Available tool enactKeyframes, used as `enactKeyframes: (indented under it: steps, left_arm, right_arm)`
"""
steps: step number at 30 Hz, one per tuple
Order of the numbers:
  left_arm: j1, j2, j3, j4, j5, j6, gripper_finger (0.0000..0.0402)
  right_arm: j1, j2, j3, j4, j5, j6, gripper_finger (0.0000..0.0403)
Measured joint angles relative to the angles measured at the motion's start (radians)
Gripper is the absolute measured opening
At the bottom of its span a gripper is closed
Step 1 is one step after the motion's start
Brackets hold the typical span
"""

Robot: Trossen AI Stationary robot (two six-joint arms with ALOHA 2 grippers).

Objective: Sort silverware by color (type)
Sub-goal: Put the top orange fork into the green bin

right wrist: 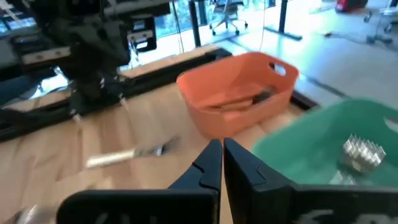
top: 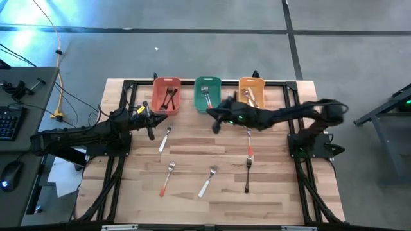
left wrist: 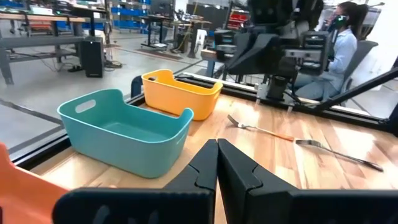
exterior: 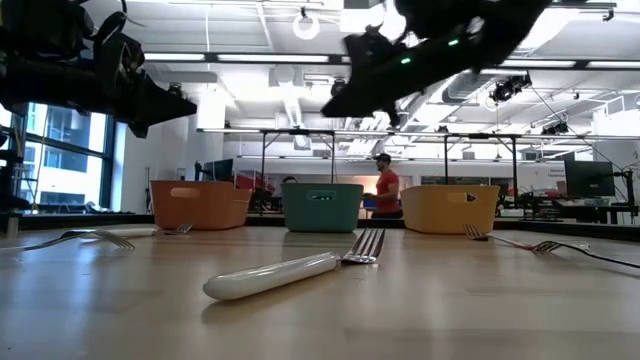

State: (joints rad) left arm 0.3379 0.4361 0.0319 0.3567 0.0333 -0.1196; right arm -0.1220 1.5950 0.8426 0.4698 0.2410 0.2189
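Loose silverware on the table [top: 192,212], near edge first: orange-handled fork [top: 167,178], white-handled fork [top: 207,183], black-handled fork [top: 247,175]; farther in, white-handled piece [top: 165,139] and orange-handled piece [top: 249,144], long axes roughly near-to-far. My right claw [top: 216,122], shut and empty, hung before the green bin [top: 207,94]. My left claw [top: 149,126], shut, empty, sat just beside the white piece, so nearer it, I judged.

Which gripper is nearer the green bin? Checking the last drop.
Right. The right gripper hangs just beside the green bin; the left gripper sits farther off, below the red bin.
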Motion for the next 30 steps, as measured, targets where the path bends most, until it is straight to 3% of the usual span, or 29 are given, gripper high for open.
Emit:
enactKeyframes:
  steps: [4, 11, 17, 22, 30]
  left_arm:
    - [-0.023, 0.017, 0.0, -0.002, 0.0, 0.002, 0.0]
    - [-0.083, 0.07, 0.0, -0.002, -0.017, 0.02, 0.0]
    - [-0.099, 0.115, 0.0, -0.002, -0.063, 0.046, 0.0]
    - [-0.099, 0.146, 0.0, -0.018, -0.088, 0.009, 0.0]
    - [-0.099, 0.161, 0.0, -0.031, -0.106, -0.008, 0.0]
  right_arm:
    - [0.062, -0.148, -0.102, -0.119, 0.027, 0.052, 0.0]
    - [0.213, -0.31, -0.17, -0.466, 0.228, 0.205, 0.0]
    - [0.32, -0.336, -0.17, -0.674, 0.3, 0.392, 0.0]
    - [0.346, -0.333, -0.17, -0.843, 0.306, 0.618, 0.0008]
    - [0.347, -0.332, -0.17, -1.076, 0.308, 0.835, 0.0073]
